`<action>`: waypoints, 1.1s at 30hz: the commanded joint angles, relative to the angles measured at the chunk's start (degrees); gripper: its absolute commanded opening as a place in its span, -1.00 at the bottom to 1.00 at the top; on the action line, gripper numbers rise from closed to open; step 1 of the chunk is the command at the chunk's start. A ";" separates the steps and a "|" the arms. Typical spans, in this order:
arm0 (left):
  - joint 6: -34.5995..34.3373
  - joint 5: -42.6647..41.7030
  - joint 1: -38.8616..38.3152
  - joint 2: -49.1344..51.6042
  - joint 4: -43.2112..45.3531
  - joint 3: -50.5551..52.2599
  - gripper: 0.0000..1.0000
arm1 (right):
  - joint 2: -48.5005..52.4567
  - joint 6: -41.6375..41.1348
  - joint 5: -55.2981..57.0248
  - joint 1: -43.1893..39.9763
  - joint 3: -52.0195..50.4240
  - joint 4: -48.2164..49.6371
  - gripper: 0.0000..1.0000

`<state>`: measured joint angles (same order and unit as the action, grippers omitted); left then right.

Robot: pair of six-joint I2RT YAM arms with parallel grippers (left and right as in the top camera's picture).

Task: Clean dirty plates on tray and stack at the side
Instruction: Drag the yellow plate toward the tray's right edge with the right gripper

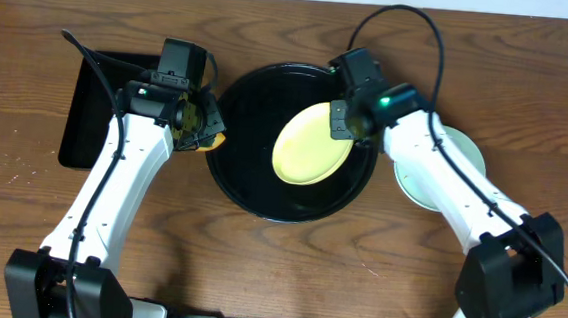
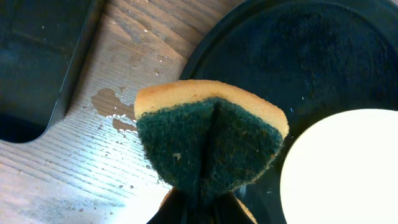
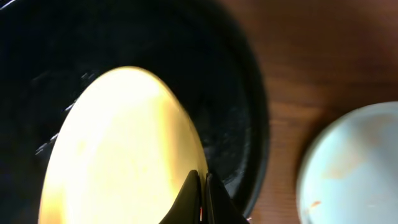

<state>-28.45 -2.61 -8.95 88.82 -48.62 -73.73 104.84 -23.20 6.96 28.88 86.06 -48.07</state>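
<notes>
The pale yellow plate (image 1: 311, 145) is held tilted over the round black tray (image 1: 252, 192). My right gripper (image 1: 344, 126) is shut on its far right rim; the right wrist view shows the plate (image 3: 118, 149) clamped between the fingers (image 3: 204, 193). My left gripper (image 1: 198, 123) is shut on a folded yellow sponge with a green scouring face (image 2: 208, 137), just left of the tray rim (image 2: 205, 50). Light blue plates (image 1: 444, 170) lie stacked on the table right of the tray; the top one (image 3: 354, 168) shows faint orange smears.
A rectangular black tray (image 1: 92, 106) lies at the far left, also in the left wrist view (image 2: 37, 56). A brown sauce spot and water drops (image 2: 112, 106) mark the wood between the trays. My right arm crosses over the blue plates.
</notes>
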 commanded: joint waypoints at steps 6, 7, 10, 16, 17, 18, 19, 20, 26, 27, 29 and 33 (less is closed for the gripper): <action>0.57 0.76 0.26 -0.07 0.11 0.39 -0.81 | -0.57 1.18 -14.14 -1.97 -3.69 -2.34 -0.98; 0.57 0.76 0.26 -0.07 0.13 0.39 -0.81 | -0.57 1.14 -14.16 -1.97 -4.35 -2.25 -0.98; 0.55 0.79 0.26 -0.07 0.28 0.39 -0.81 | -0.57 1.01 -13.90 -1.97 -6.43 -1.07 -0.98; 0.55 0.74 0.26 -0.07 0.96 0.39 -0.82 | -0.35 3.74 -9.20 -1.99 -9.33 6.38 -0.94; 0.57 0.74 0.26 -0.07 1.09 0.39 -0.81 | -0.02 3.85 -8.20 -1.99 -9.55 7.76 -0.77; 0.55 0.74 0.26 -0.07 1.11 0.39 -0.82 | 0.55 4.37 -7.82 -2.03 -9.57 8.83 -0.65; 0.55 0.74 0.26 -0.07 1.11 0.39 -0.81 | 1.22 5.05 -7.85 -2.03 -9.57 9.88 -0.57; 0.55 0.74 0.26 -0.07 1.11 0.39 -0.82 | 1.97 5.40 -7.82 -2.03 -9.57 10.80 -0.49; 0.57 0.74 0.26 -0.07 1.07 0.39 -0.81 | 7.54 5.73 -8.50 -2.73 -9.57 13.92 -0.28; 0.57 0.74 0.26 -0.07 1.09 0.39 -0.81 | 8.09 5.77 -8.81 -2.86 -9.57 14.08 -0.28; 0.57 0.74 0.26 -0.07 1.11 0.39 -0.82 | 9.25 6.16 -8.96 -3.10 -9.57 14.32 -0.28; 0.57 0.76 0.26 -0.07 1.14 0.39 -0.81 | 10.25 6.12 -8.96 -3.43 -9.57 14.69 -0.28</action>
<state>-28.45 -2.61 -8.95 88.82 -47.57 -73.73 114.83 -18.15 -1.93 26.35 76.66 -33.76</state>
